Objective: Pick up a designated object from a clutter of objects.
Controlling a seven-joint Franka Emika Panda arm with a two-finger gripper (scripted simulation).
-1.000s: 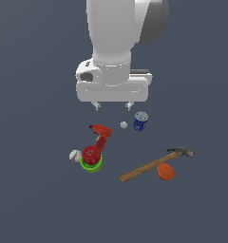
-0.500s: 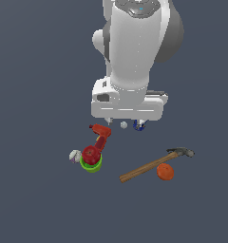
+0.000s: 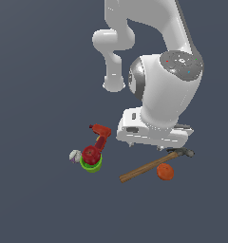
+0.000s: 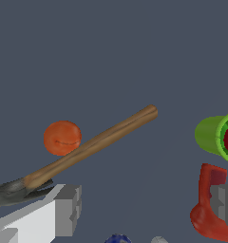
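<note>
Orange peach-like fruit just beyond the hammer handle (image 4: 94, 144), apparently clear of the wide-spread, empty gripper (image 4: 144, 209).

The exterior view looks down from high and fairly far off onto the flat dark grey bench (image 3: 35, 199), with the bulky white arm filling its upper right. The wrist view sits low and close, looking out between the grey fingers (image 4: 68, 209) of the pincer. Both views share the wooden-handled hammer (image 3: 147, 167) (image 4: 94, 142), the orange peach-like fruit, the green bowl (image 3: 91, 165) (image 4: 215, 135) and the red power drill (image 3: 101, 135) (image 4: 208, 209).
</note>
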